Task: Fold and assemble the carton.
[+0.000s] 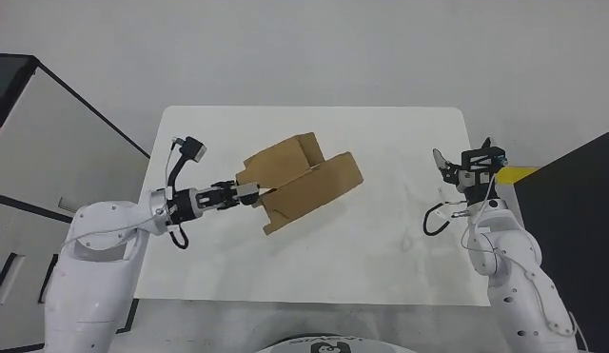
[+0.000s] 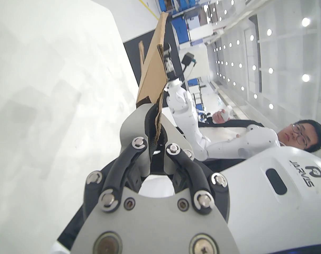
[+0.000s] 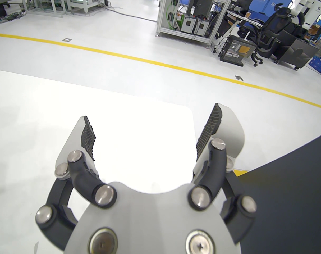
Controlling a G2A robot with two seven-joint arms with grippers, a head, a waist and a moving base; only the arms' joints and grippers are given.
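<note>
Left tool (image 1: 249,190) is clamped shut on a thin flap edge at the carton's (image 1: 304,177) near-left corner. In the wrist view the cardboard sits pinched btwn the pads (image 2: 149,125). Carton is half-formed & tilted, about mid-table; can't tell if its low corner touches the table (image 1: 381,267). Right tool (image 1: 442,163) hangs wide open w/ nothing in it, well apart from the carton, by the right table edge.

Step in hand, prob.: steady the carton so the other arm can press a panel home. Grip firm, no twisting, since the flap could tear or crease off its score line.

Room: plenty of bare table to the right & in front, so bring the right tool in from there. Far edge is near the carton, so don't shove that way.
</note>
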